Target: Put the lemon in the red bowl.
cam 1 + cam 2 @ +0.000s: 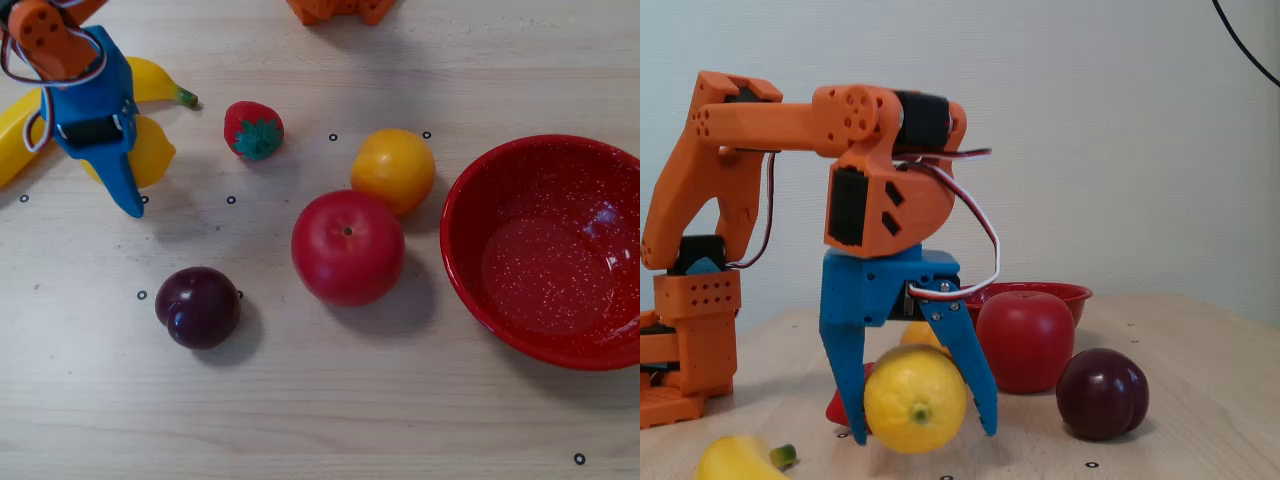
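Observation:
The lemon is bright yellow and sits between the two blue fingers of my gripper, which is shut on it low over the table. In the overhead view the gripper is at the far left, with one finger lying over the lemon. I cannot tell whether the lemon touches the table. The red speckled bowl stands empty at the right edge, far from the gripper. In the fixed view only its rim shows behind the apple.
A banana lies in front of the gripper in the fixed view. A strawberry, an orange-yellow fruit, a red apple and a dark plum lie between the gripper and the bowl. The arm's orange base stands at the left.

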